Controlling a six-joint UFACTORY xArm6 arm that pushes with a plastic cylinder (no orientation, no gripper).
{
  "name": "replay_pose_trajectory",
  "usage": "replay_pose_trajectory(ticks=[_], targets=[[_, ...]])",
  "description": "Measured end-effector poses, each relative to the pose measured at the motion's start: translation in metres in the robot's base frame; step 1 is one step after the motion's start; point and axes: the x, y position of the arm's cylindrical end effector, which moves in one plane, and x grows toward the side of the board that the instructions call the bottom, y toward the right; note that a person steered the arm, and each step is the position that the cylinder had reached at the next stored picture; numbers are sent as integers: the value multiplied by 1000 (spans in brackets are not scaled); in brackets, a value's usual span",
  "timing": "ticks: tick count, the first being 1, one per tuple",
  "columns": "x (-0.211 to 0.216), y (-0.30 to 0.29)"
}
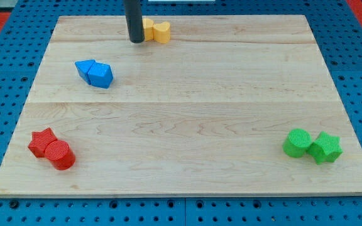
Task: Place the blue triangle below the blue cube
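Observation:
Two blue blocks sit touching each other in the upper left part of the wooden board (pixel 187 125). The left one looks like the blue triangle (pixel 83 68). The right one looks like the blue cube (pixel 101 76). My dark rod comes down from the view's top, and my tip (pixel 137 41) rests on the board near the top edge. It is above and to the right of the blue pair and apart from them. It stands just left of the yellow blocks.
Two yellow blocks (pixel 156 30) lie together at the top edge, right beside my tip. A red star (pixel 43 141) and a red cylinder (pixel 61 156) touch at the bottom left. A green cylinder (pixel 297 143) and a green star (pixel 327 148) touch at the bottom right.

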Motion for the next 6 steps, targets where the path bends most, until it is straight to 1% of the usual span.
replay_pose_trajectory(ticks=[1,2,3,4,5,6], targets=[[37,-58],[57,-101],[136,-88],[202,-83],[255,-79],[245,-116]])
